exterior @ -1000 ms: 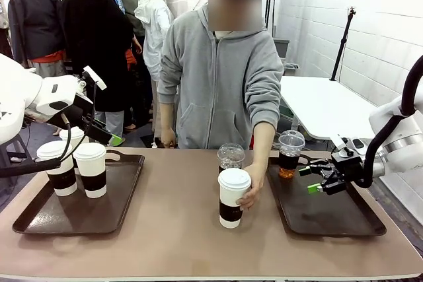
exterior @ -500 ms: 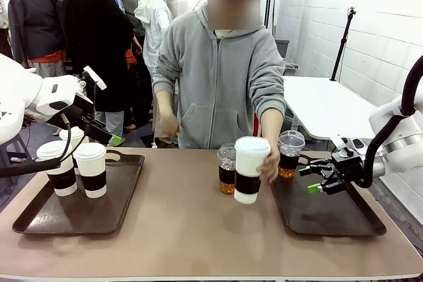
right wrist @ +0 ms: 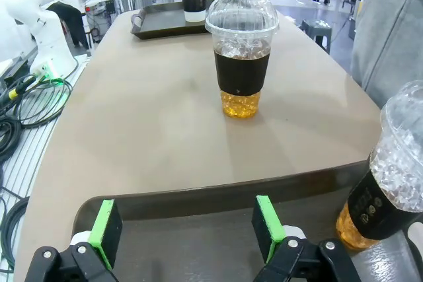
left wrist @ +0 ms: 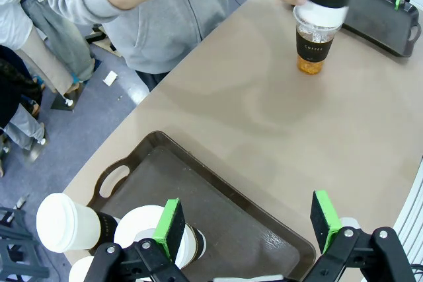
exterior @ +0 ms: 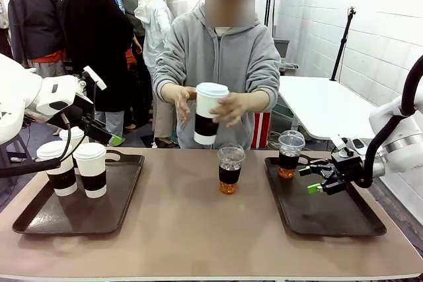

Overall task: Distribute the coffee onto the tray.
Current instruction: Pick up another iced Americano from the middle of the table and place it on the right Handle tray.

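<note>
A person across the table holds a white lidded paper cup (exterior: 210, 114) with a dark sleeve in both hands at chest height. Three more white cups (exterior: 91, 168) stand on the left brown tray (exterior: 39, 219). A clear dome-lidded cup of amber drink (exterior: 230, 169) (right wrist: 242, 57) stands on the bare table's middle. Another clear cup (exterior: 290, 154) (right wrist: 395, 177) stands at the far-left corner of the right tray (exterior: 337, 219). My left gripper (exterior: 100, 131) (left wrist: 248, 226) hangs open above the left tray. My right gripper (exterior: 318, 179) (right wrist: 187, 226) stays open and empty low over the right tray.
Brown tabletop (exterior: 185, 229) lies between the two trays. In the left wrist view, white cups (left wrist: 67, 222) stand just under my fingers. A white table (exterior: 324, 107) stands behind at the right, and people stand behind at the left.
The person lifted the white cup off the table near the right tray and carried it up and left to chest height, adding the other hand. Neither arm moved.
</note>
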Tool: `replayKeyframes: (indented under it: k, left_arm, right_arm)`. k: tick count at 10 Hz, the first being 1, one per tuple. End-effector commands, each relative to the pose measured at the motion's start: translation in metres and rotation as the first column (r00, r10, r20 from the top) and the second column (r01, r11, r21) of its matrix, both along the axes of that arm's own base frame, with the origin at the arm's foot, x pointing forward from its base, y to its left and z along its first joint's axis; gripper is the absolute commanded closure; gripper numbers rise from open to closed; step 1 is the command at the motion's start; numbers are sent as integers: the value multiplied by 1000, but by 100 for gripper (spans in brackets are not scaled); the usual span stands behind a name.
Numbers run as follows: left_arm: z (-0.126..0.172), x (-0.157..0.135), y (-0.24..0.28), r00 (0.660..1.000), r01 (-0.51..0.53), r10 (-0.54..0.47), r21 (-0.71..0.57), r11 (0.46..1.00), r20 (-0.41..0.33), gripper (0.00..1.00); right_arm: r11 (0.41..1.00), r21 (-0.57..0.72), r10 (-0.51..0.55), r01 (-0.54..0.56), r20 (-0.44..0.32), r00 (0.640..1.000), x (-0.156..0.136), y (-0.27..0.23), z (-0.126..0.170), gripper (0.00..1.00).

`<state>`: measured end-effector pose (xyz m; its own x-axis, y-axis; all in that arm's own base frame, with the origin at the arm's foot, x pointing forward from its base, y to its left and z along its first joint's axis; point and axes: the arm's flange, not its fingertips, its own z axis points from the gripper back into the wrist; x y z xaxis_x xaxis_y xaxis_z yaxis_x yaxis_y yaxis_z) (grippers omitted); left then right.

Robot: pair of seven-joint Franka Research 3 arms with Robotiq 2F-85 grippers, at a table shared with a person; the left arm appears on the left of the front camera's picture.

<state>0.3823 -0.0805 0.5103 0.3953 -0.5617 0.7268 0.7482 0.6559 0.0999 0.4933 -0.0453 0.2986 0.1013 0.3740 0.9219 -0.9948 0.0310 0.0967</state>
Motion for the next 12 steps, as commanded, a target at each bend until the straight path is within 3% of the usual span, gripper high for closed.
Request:
replayKeyframes:
  k: [1, 12]
  left_arm:
    - [-2, 2, 2, 1000, 6, -6, -4, 1000, 1, 0]
    - [-2, 2, 2, 1000, 6, -6, -4, 1000, 1, 0]
  right_arm:
    - [1000, 0, 0, 0, 1, 1000, 0, 0, 0, 0]
    - [998, 34, 56, -57, 40, 998, 7, 45, 0, 0]
